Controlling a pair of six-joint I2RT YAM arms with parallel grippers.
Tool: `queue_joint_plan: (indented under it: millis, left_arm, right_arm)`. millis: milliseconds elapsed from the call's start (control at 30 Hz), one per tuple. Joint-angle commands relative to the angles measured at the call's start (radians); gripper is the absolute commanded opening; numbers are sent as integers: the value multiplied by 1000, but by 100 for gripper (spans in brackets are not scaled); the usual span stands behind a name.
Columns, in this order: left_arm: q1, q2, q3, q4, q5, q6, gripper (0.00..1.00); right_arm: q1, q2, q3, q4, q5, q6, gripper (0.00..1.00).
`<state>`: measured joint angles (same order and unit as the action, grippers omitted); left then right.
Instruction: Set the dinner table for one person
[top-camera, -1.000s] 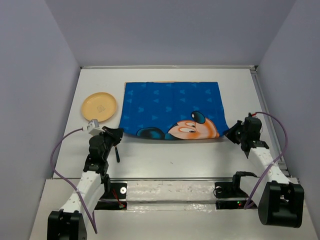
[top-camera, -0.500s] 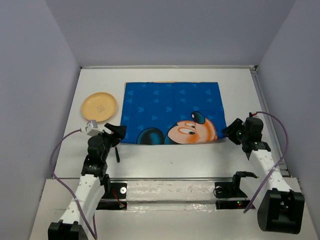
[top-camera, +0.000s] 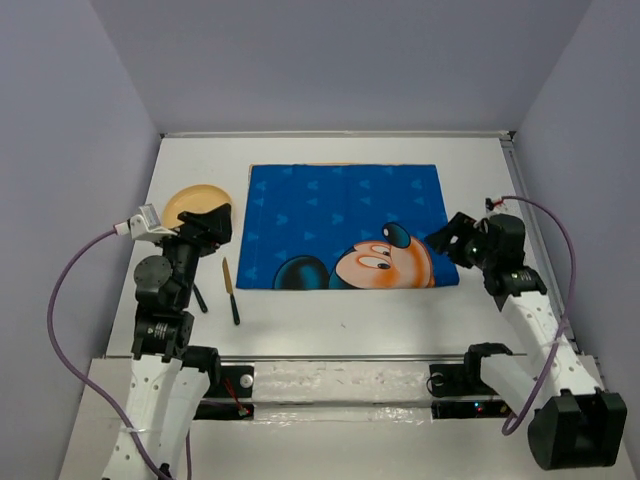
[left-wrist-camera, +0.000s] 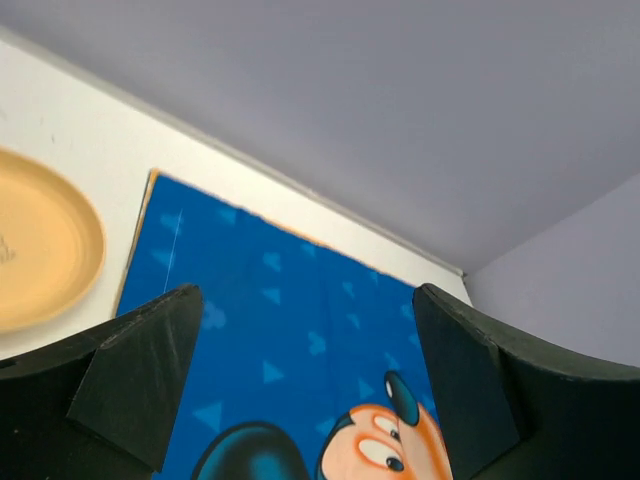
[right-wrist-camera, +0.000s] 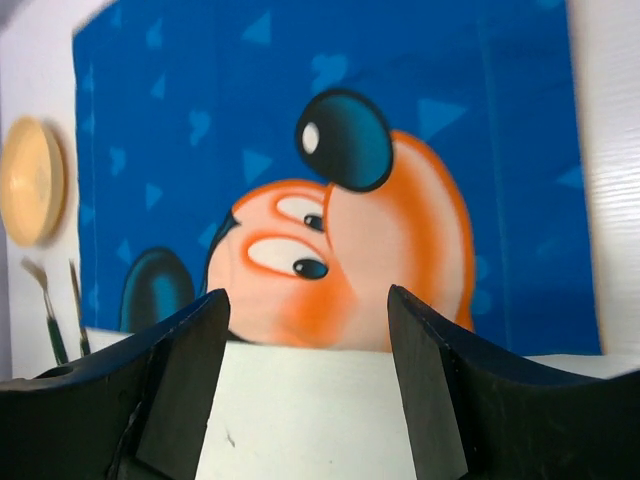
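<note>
The dinner table (top-camera: 330, 312) is a white top with a blue cartoon-mouse placemat (top-camera: 345, 220) lying flat in its middle. A yellow plate (top-camera: 185, 203) sits left of the mat, partly hidden by my left gripper (top-camera: 214, 222), which hangs open above the plate's near right edge. In the left wrist view that gripper (left-wrist-camera: 300, 400) holds nothing and faces the placemat (left-wrist-camera: 290, 330), with the plate (left-wrist-camera: 40, 250) at left. My right gripper (top-camera: 446, 239) stands open over the mat's near right corner. In the right wrist view it (right-wrist-camera: 305, 390) is empty above the placemat (right-wrist-camera: 420, 150).
A knife (top-camera: 231, 291) and a fork (top-camera: 197, 297) lie side by side on the table near the mat's near left corner. In the right wrist view the fork (right-wrist-camera: 45, 300) and knife (right-wrist-camera: 78, 300) lie at far left. Lavender walls close in three sides.
Both grippers opened and let go of the placemat's near corners. The left arm rose and swung toward the plate, uncovering the knife and fork. The right gripper lifted and moved left, in over the mat.
</note>
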<state>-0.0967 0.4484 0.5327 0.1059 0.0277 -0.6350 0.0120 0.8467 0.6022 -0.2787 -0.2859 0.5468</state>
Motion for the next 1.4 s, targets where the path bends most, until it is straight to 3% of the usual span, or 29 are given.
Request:
queue_joint_plan:
  millis: [0, 167, 233, 300, 433, 467, 667, 700, 733, 1167, 1367]
  left_arm:
    - [-9, 30, 185, -54, 26, 171, 99]
    - [-11, 59, 297, -145, 75, 325, 99]
    - [-15, 46, 308, -161, 68, 371, 99]
    - [-32, 27, 288, -166, 29, 388, 99]
    - [-57, 7, 224, -101, -55, 394, 99]
    - [-67, 7, 213, -77, -67, 399, 99]
    - [-172, -10, 147, -29, -184, 428, 99]
    - [-185, -11, 148, -37, -195, 431, 99]
    - [-198, -19, 150, -41, -207, 436, 99]
    - [-311, -117, 151, -44, -253, 440, 99]
    - [-345, -157, 154, -25, -255, 449, 99]
  right_arm:
    - [202, 109, 86, 90, 20, 10, 67]
    - [479, 346, 215, 206, 140, 51, 17]
    - [566, 437, 321, 226, 169, 51, 16]
    - [618, 579, 401, 260, 204, 54, 17]
    - [710, 837, 658, 335, 211, 116, 27]
    - [720, 889, 659, 335, 214, 126, 30]
    - [760, 1282, 1170, 309, 208, 209, 48]
    - [769, 1328, 1171, 299, 197, 220, 49]
    - [769, 1412, 1279, 293, 177, 231, 49]
    - [824, 1900, 1915, 227, 125, 416, 54]
    - [833, 1977, 1937, 256, 140, 459, 58]
